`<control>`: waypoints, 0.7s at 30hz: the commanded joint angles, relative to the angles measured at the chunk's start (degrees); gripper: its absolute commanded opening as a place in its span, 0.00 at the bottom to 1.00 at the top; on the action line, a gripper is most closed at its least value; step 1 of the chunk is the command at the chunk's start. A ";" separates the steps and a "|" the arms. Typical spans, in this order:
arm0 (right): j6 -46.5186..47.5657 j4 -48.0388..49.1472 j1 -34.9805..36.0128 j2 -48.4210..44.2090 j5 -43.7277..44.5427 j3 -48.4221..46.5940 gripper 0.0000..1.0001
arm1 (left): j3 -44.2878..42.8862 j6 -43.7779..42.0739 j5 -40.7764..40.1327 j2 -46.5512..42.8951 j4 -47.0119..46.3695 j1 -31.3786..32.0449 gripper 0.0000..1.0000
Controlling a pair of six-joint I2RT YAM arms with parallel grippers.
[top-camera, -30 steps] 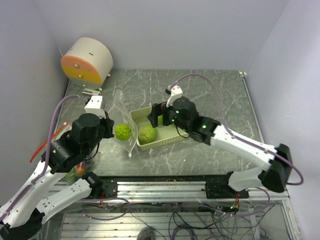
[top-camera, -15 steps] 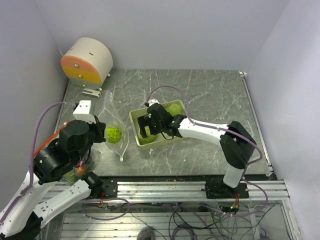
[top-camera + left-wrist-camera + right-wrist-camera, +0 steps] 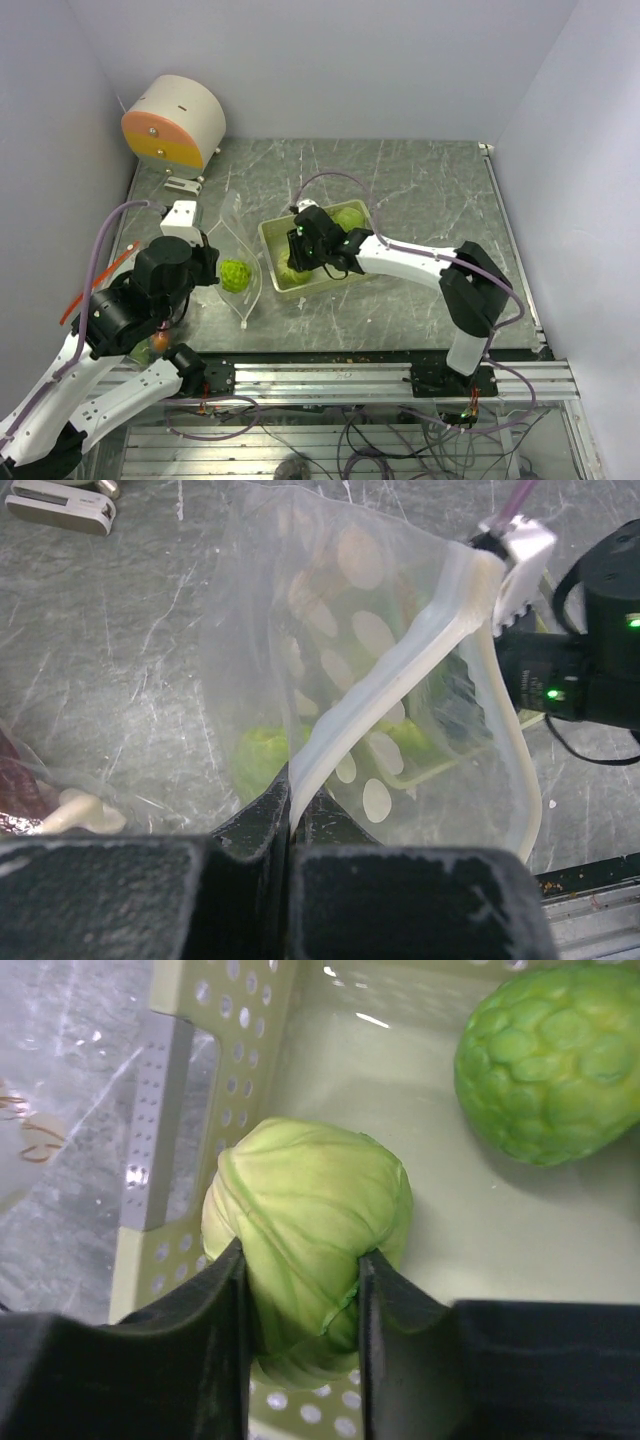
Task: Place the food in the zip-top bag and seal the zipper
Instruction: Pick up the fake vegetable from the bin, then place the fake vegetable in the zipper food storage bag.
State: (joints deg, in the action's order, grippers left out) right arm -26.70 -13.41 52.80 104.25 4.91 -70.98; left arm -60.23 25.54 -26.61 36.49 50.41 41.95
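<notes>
Food sits in two places as we look down on the table (image 3: 430, 180). One bumpy green ball (image 3: 235, 275) lies inside the zip-top bag (image 3: 240, 245), which stands open on the table just left of the pale-green basket (image 3: 325, 288).

Our left fingers (image 3: 275, 825) pinch the bag's white zipper strip (image 3: 400, 695) on its left side, closed hard on it with no gap showing. From there the strip rises away toward the far side. Through the clear film we see the green of that ball low in the bag.

Our right fingers (image 3: 228, 1290) are down in the near-left corner of the basket. They clamp a smooth, leafy light-green ball (image 3: 310, 1200) from both sides, close against the perforated wall. We cannot tell whether this ball touches the basket floor.

A second bumpy ball (image 3: 550, 1060) lies in the far right part of the basket, apart from the held one.
</notes>
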 commanded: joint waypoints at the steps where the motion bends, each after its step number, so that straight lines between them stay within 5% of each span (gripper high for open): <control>1: 2.04 0.67 -0.61 -8.92 1.56 0.08 0.20 | 0.30 0.62 0.49 -0.02 -2.20 0.13 0.07; 6: 4.37 5.30 -1.17 -21.73 -3.80 4.84 0.20 | 2.04 1.06 2.37 1.81 -4.05 0.14 0.07; 12: 9.02 13.09 -1.04 -35.18 -21.46 10.57 0.20 | 5.52 0.95 5.88 5.85 -10.26 0.15 0.07; 21: 9.40 23.40 2.50 -34.23 -45.88 12.43 0.18 | 4.10 -0.14 6.40 9.31 -12.62 0.14 0.07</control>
State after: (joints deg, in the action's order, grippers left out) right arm -18.11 3.25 53.76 68.38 -28.16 -59.83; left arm -54.54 26.09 -21.28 45.47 41.01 41.95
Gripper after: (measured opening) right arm 0.463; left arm 0.075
